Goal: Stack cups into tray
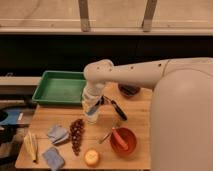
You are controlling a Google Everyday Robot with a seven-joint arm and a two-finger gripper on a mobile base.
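While the gripper (92, 109) sits over the cup (92, 118) just off the near-right corner of the tray (59, 88) — whether it grips cannot be told — a loose hold could drop the cup short of that rim.

We are seeing a green tray (57, 87), a whitish cup (92, 119) beneath our white gripper (92, 111) over the tan wooden table (50, 116), an orange-red bowl (123, 140), a dark maroon bowl (130, 90), dark purple grapes (76, 135), pale blue cloths (57, 133).
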